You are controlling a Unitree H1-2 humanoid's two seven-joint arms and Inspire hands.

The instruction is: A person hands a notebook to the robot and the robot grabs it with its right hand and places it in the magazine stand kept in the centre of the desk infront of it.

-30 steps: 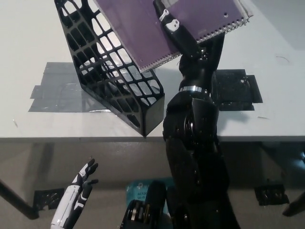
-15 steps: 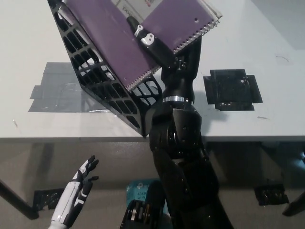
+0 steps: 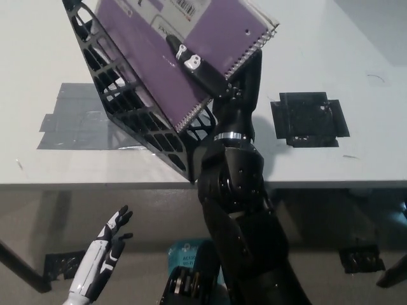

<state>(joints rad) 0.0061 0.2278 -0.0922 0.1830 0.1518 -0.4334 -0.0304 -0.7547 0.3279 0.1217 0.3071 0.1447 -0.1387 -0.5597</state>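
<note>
We see the white left hand [image 3: 105, 257] resting low, below the desk [image 3: 356, 57] edge, fingers spread and holding nothing. Up and to its right stands the black magazine stand [image 3: 137, 121] on grey tape [image 3: 76, 117]. The purple notebook [image 3: 184, 54] lies tilted over the stand's open top — gripped by the black right hand [image 3: 203, 67], its spiral edge toward the wrist

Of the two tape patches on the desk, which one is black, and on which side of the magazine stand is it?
The black tape patch lies right of the magazine stand, beyond the right hand's arm; the grey tape patch lies to the stand's left.
</note>
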